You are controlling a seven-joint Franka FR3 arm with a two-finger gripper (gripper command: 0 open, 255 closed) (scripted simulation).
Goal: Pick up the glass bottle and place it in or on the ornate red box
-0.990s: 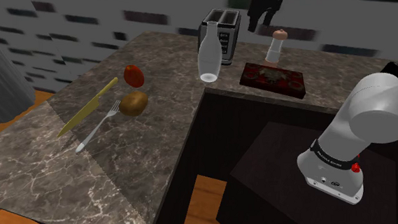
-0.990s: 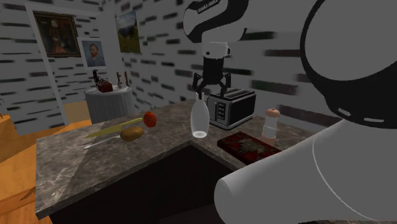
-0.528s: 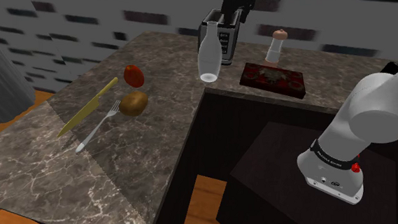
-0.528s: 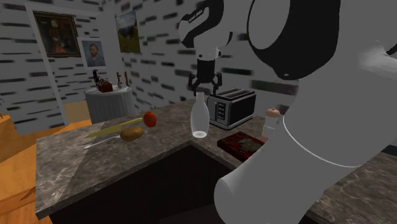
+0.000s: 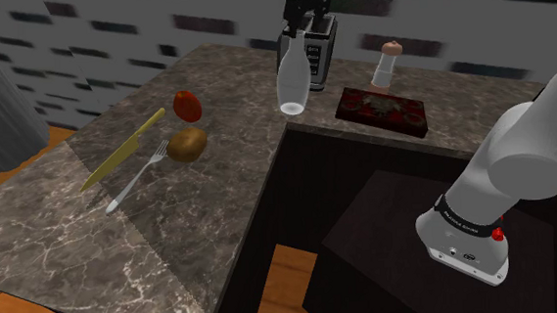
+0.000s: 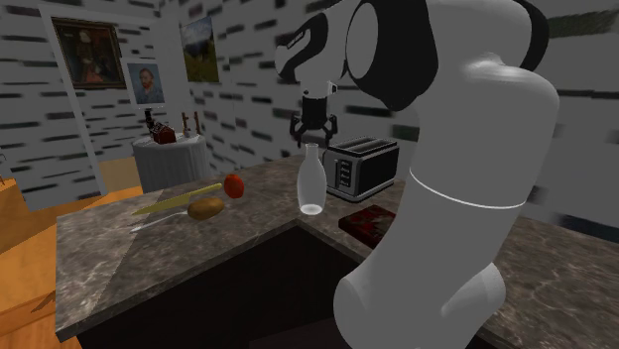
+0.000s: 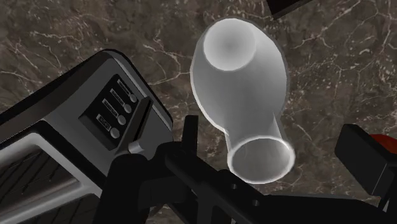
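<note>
Jaws apart, poised over glass bottle (image 5: 290,77) neck; lower straight, centre the neck, clamp below lip without tipping.

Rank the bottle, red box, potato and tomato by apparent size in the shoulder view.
Red box; bottle; then potato and tomato, which look nearly alike, the potato nearer the camera.

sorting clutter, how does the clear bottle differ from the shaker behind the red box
The bottle is taller than the shaker. The bottle is clear with an open mouth; the shaker wears a brownish cap. The bottle stands beside the red box, the shaker behind it. Both stand upright.
</note>
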